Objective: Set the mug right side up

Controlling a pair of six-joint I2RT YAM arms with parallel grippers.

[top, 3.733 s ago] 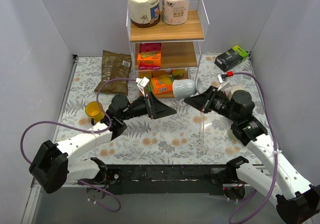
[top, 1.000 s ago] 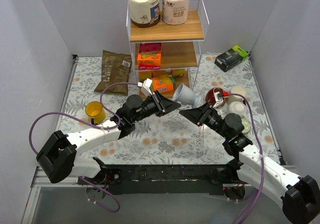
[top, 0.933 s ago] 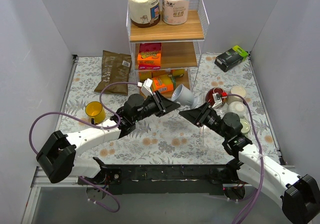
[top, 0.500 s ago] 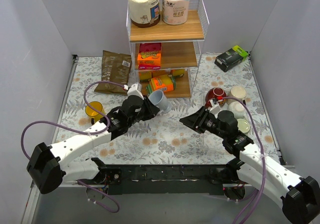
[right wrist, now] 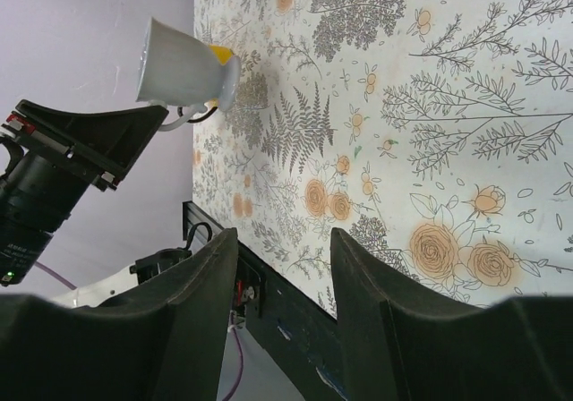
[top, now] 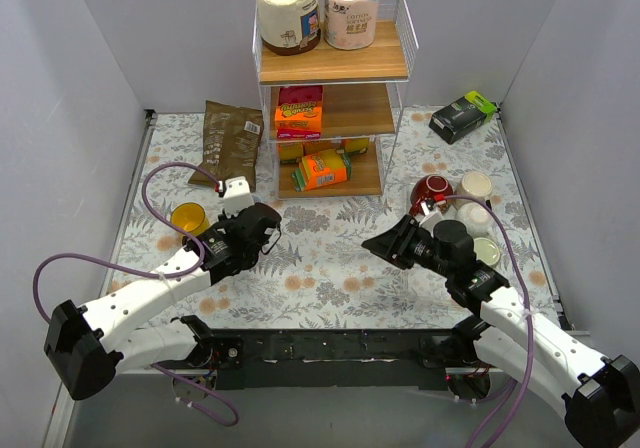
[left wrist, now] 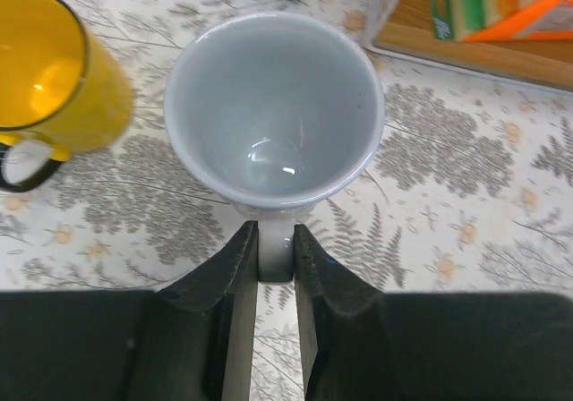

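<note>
Swung left, the glossy grey mug [left wrist: 273,106] faces up, left fingers [left wrist: 231,285] pinching its handle [left wrist: 275,251]; right fingers [right wrist: 183,320] parted.

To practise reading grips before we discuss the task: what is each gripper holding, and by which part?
The left gripper pinches the grey mug by its handle. The right gripper is open and holds nothing.

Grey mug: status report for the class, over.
Left gripper shut on handle of grey mug. Mug mouth up. Right gripper open, empty. Yellow mug close beside.
</note>
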